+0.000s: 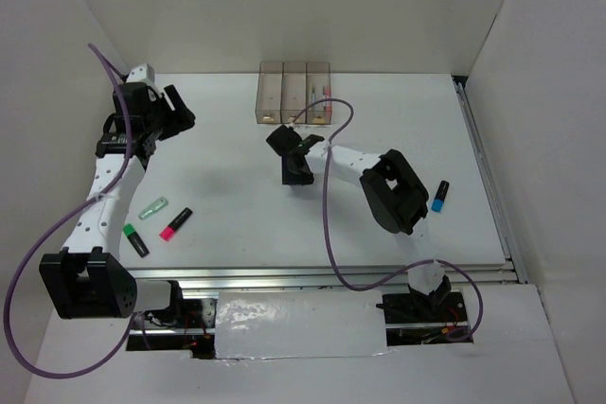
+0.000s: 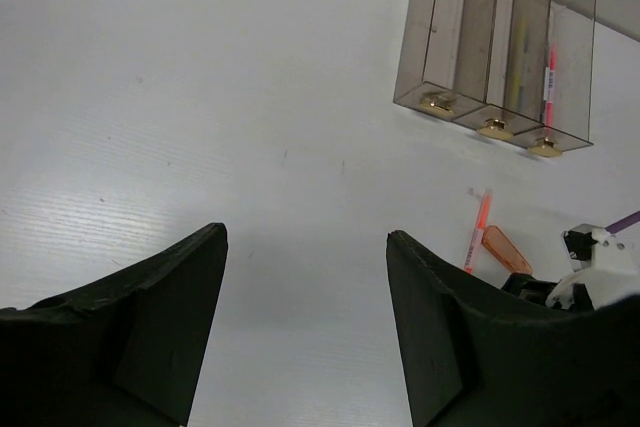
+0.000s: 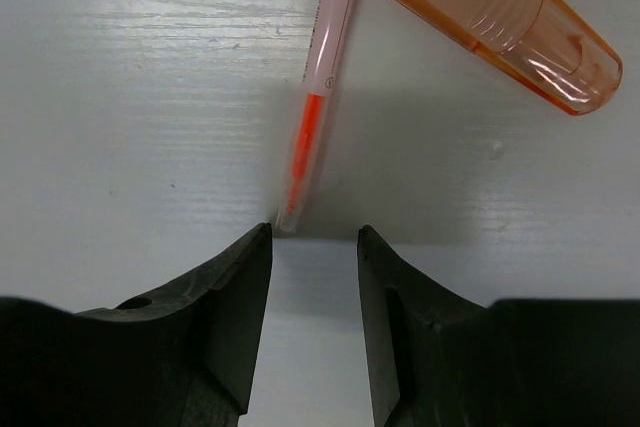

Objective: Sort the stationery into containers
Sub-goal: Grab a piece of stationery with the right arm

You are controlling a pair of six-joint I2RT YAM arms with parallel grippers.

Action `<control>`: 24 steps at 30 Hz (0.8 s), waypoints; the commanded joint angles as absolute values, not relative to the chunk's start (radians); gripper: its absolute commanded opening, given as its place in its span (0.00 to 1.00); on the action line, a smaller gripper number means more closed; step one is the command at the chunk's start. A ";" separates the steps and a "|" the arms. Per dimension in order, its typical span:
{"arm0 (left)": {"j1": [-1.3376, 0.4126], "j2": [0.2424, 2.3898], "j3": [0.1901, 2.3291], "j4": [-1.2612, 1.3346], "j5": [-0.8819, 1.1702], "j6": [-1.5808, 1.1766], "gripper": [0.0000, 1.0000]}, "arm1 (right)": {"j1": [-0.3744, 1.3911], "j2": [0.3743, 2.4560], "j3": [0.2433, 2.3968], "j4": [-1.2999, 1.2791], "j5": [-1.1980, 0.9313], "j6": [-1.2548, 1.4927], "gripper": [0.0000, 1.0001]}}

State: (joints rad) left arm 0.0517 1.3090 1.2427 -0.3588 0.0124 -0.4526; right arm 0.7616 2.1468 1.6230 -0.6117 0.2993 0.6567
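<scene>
Top view: bright, even, diffuse overhead light on the white table (image 1: 398, 130) and walls (image 1: 379, 7); shadows on the table are soft and faint, there is crumpled glare on the reflective strip (image 1: 294, 324) at the near edge, and focus is adequate across the field. Left wrist view: the table reads duller grey, brightening toward the fingers (image 2: 120, 347) of the left gripper (image 2: 305, 237), which are underexposed to near-black and soft-edged. Right wrist view: sharp on the table grain, with white glints on the stubby orange-salmon pen (image 3: 490, 22) and a soft grey shadow below it; the fingers (image 3: 220, 337) of the right gripper (image 3: 313, 232) are dark and slightly blurred.
</scene>
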 commanded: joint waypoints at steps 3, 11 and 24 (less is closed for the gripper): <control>0.078 1.301 1.238 -0.314 0.066 -0.476 0.77 | 0.759 2.170 1.681 -0.577 0.307 0.670 0.46; 0.106 1.310 1.239 -0.311 0.084 -0.480 0.77 | 0.761 2.238 1.750 -0.601 0.270 0.667 0.41; 0.130 1.325 1.249 -0.318 0.112 -0.488 0.77 | 0.735 2.224 1.718 -0.612 0.239 0.683 0.33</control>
State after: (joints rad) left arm 0.1188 1.3220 1.2366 -0.3504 0.0860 -0.4709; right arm 0.7444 2.2196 1.7218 -0.6067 0.2466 0.6643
